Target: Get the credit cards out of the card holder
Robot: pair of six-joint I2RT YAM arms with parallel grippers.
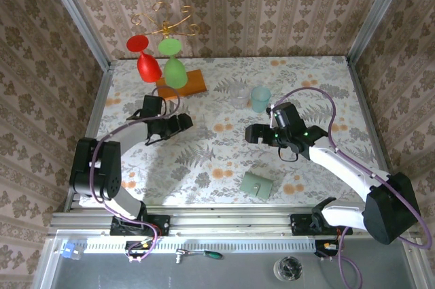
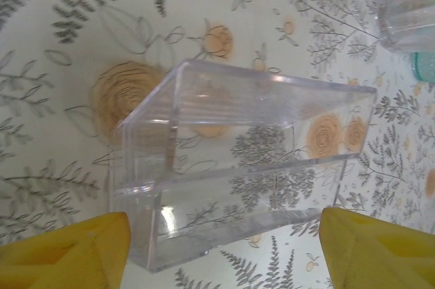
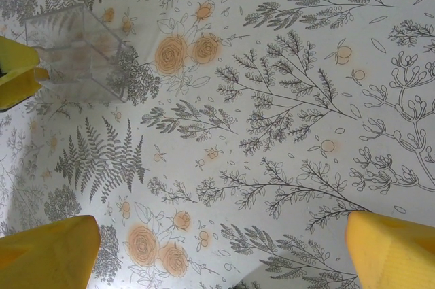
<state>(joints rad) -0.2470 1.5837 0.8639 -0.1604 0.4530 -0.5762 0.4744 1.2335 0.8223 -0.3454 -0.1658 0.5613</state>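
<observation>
The sage-green card holder [image 1: 257, 185] lies folded shut on the flower-print table [image 1: 319, 85], low and centre in the overhead frame and closest to the arm bases. No credit cards are on show, so they are presumably inside and the job is yet to begin. Just above it the right gripper [image 3: 223, 224] hangs over bare cloth with its yellow fingers spread wide and nothing between them, apparently free to drop onto the wallet. At centre left, the left gripper [image 2: 224, 215] straddles a clear plastic box [image 2: 238, 160] lying on its side. Its jaws stand well apart on either flank, with no firm clamp visible, perhaps to shift the box aside. Farther up the frame stand a pale teal cup [image 1: 260, 98] and an orange board [image 1: 183, 83], and beyond them red and green goblets [image 1: 147, 63] hang from a gold rack [image 1: 165, 26].
</observation>
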